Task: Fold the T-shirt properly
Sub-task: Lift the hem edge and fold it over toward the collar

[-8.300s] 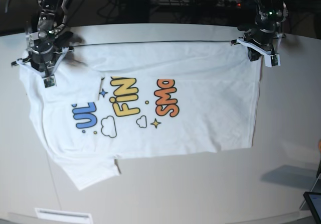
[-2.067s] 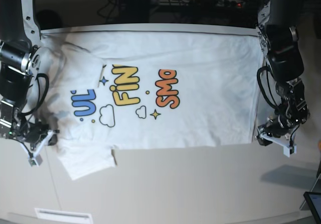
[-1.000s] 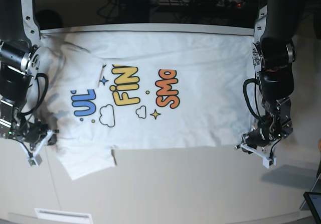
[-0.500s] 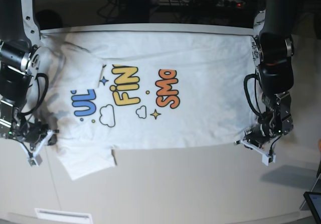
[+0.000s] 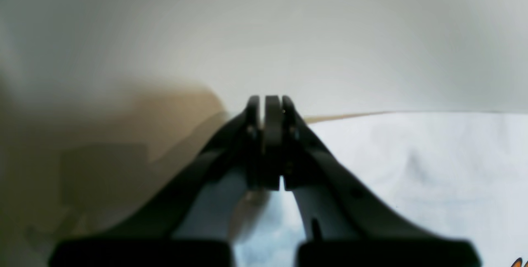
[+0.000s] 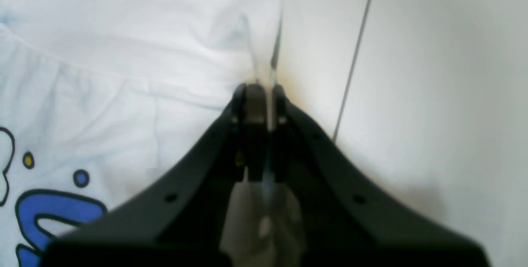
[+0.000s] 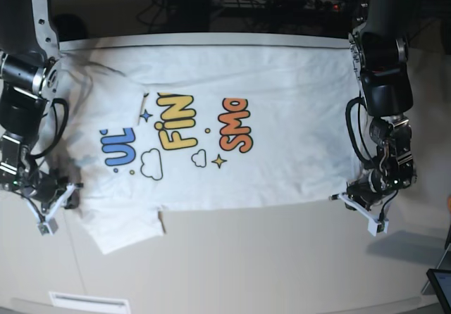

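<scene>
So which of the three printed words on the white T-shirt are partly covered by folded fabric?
All three on the white cotton T-shirt: a folded-over sleeve flap hides the end of the blue word, while yellow "FIN" and orange "SMO" are also cut off by folded fabric.

Base view: even, bright overhead light on the pale matte tabletop (image 7: 282, 258); background behind the far edge drops to near black. Soft grey shadow on the table at lower right. The large white cotton T-shirt with a cartoon print (image 7: 282, 152) reads slightly bluish, print sharp. Mild bowing of the table's far edge.

Left wrist view: soft throughout, a brown shadow at left, black fingers (image 5: 288, 135) blurred.

Right wrist view: nearby fabric fairly sharp, foreground fingers (image 6: 247, 106) out of focus.
</scene>
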Robot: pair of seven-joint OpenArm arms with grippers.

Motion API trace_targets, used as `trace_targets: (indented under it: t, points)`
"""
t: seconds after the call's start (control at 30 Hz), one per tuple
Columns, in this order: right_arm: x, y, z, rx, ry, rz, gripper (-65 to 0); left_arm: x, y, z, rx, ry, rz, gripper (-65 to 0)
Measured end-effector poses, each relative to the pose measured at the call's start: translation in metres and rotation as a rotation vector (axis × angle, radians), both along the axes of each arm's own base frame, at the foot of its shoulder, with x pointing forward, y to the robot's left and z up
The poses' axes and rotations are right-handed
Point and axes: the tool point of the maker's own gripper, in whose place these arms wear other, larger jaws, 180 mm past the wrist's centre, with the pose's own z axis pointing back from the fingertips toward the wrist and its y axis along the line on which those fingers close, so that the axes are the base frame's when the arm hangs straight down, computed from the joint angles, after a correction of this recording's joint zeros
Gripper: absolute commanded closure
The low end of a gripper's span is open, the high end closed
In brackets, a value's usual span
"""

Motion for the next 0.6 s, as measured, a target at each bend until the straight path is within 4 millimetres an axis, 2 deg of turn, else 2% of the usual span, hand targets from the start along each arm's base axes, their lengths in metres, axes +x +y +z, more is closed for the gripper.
trace_targets:
  t: [0.17,0.37,0.53,0.6]
  points:
    - [0.001,0.000,0.013,-0.043,-0.056,0.015,-0.3,0.002,-0.003,0.010,0.009,-0.036,-0.014,0.0]
    - [-0.010,-0.002,0.008,-0.066,-0.055,0.020,-0.3,-0.008,-0.008,0.014,0.032,-0.015,-0.040,0.0]
    - [-0.014,-0.003,0.005,-0.070,-0.055,0.019,-0.3,-0.007,-0.016,0.043,0.074,-0.082,-0.078,0.0]
    - [-0.016,-0.003,0.003,-0.070,-0.051,0.019,-0.3,-0.010,-0.020,0.048,0.083,-0.089,-0.091,0.0]
